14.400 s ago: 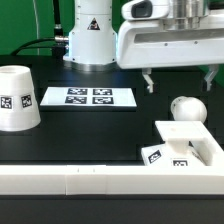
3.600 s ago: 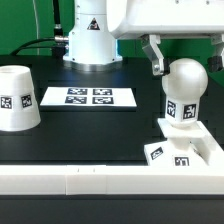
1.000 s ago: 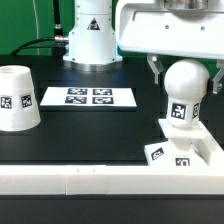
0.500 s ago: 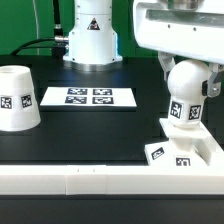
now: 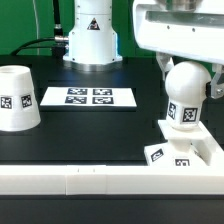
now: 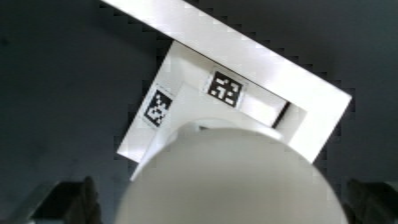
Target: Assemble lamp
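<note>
Lamp bulb (image 5: 185,92) stands upright on the base (image 5: 205,150), at the exterior view's right of the desk (image 5: 90,135). We see the tool (image 5: 188,78) straddling its round head, fingers spread, with gaps visible in the wrist view. Shade (image 5: 18,98) sits well apart.

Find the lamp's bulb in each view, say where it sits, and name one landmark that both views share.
Exterior view: the bulb stands upright on the base, at the exterior view's right.
Wrist view: the bulb shows its round head, filling the foreground nearest the camera.
Shared landmark: the tagged square base beneath the bulb.
</note>
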